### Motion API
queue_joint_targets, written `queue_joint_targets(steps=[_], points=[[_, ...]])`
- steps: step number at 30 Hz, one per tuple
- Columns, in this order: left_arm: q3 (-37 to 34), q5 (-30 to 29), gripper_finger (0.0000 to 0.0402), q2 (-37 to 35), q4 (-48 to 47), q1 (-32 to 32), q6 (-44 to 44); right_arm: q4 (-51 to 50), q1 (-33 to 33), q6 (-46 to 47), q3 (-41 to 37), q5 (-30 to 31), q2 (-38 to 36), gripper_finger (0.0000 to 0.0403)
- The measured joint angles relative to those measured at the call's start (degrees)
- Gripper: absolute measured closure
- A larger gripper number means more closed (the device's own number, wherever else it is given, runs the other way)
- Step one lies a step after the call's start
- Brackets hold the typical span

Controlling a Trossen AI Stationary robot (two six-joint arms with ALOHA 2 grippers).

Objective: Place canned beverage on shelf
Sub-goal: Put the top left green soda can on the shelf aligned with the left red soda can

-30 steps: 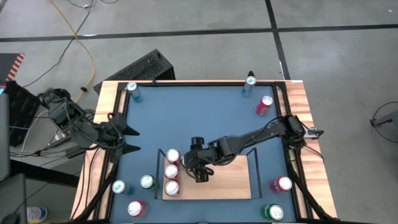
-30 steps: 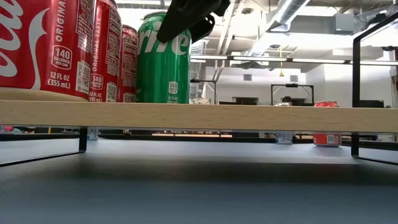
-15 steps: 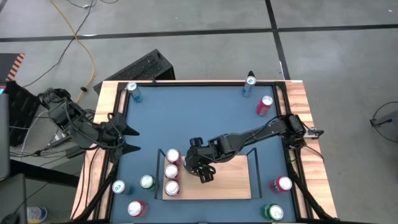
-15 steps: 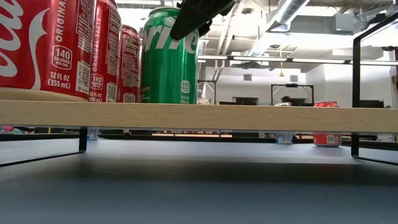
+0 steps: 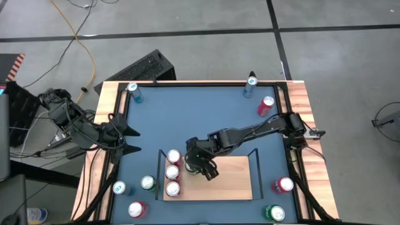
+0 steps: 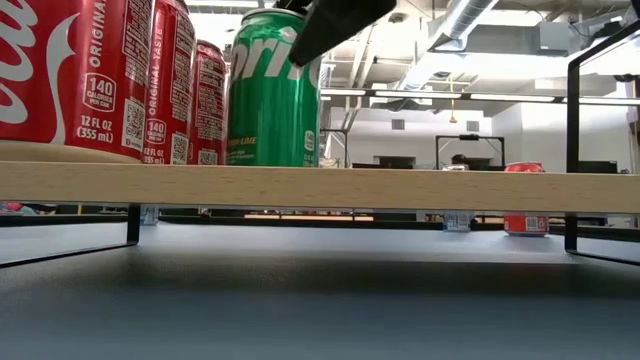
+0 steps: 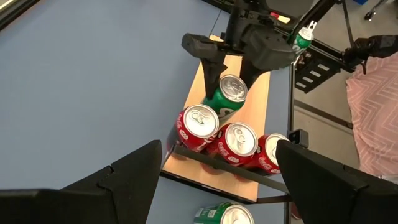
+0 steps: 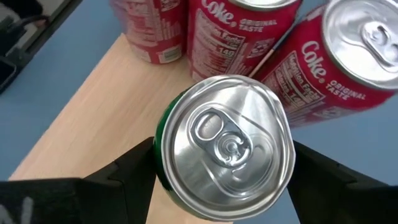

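Fingers of the right gripper (image 7: 231, 70) flank the green aluminium soda can (image 7: 227, 94), clasping it upright on the flat light-wood shelf (image 5: 232, 181) beside three red cola cans (image 7: 225, 137). Left gripper (image 5: 132, 140) waits spread wide at the table's edge.

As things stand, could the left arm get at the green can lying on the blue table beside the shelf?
Probably yes: the left gripper waits open at the table's left edge, and bare table lies between it and that green can.

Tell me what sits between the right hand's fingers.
The green can, upright on the shelf beside the red cans, shown in both wrist views.
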Motion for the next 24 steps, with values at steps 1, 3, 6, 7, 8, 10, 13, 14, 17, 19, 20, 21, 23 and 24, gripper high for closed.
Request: queue_joint_targets(steps=[1, 3, 6, 7, 8, 10, 13, 14, 17, 19, 20, 21, 23, 24], points=[[0.00, 0.00, 0.0099, 0.00, 0.01, 0.00, -0.21, 0.04, -0.03, -0.78, -0.03, -0.18, 0.00, 0.0107], [0.00, 0.00, 0.0099, -0.02, 0.02, -0.02, -0.43, 0.28, -0.57, -1.41, -0.03, -0.59, 0.00, 0.0107], [0.00, 0.00, 0.0099, 0.00, 0.02, -0.02, -0.66, 0.90, -1.64, -2.05, -0.03, -3.13, 0.02, 0.0107], [0.00, 0.00, 0.0099, -0.02, 0.02, -0.01, -0.68, 0.98, -1.93, -2.36, -0.05, -3.72, 0.03, 0.0107], [0.00, 0.00, 0.0099, -0.02, 0.01, 0.00, -0.89, 1.02, -2.20, -3.02, -0.06, -4.01, 0.04, 0.0107], [0.00, 0.00, 0.0099, -0.02, 0.02, 0.00, -1.32, 1.11, -2.49, -4.76, -0.07, -4.63, 0.04, 0.0107], [0.00, 0.02, 0.0099, -0.02, 0.02, -0.02, -2.25, 1.52, -3.05, -6.18, -0.11, -5.50, 0.08, 0.0107], [0.00, 0.02, 0.0099, -0.02, 0.00, 0.00, -2.45, 1.82, -3.31, -6.20, -0.11, -5.89, 0.12, 0.0107], [0.00, 0.00, 0.0099, -0.02, 0.01, 0.00, -2.77, 1.98, -3.92, -7.98, -0.11, -6.93, 0.15, 0.0107], [0.00, 0.02, 0.0099, -0.02, 0.02, 0.00, -2.92, 1.94, -4.11, -9.84, -0.11, -7.29, 0.15, 0.0107], [0.00, 0.00, 0.0099, -0.02, 0.02, 0.00, -3.34, 1.92, -4.18, -10.54, -0.11, -7.35, 0.15, 0.0107], [0.00, -0.02, 0.0099, -0.02, 0.02, 0.00, -3.78, 1.87, -4.33, -11.11, -0.11, -7.40, 0.15, 0.0107], [0.00, -0.11, 0.0099, -0.02, 0.02, 0.00, -4.36, 1.95, -4.54, -11.71, -0.11, -8.12, 0.16, 0.0107], [0.00, -0.15, 0.0099, -0.02, 0.02, 0.00, -4.54, 1.95, -4.69, -12.32, -0.11, -8.44, 0.17, 0.0107]])
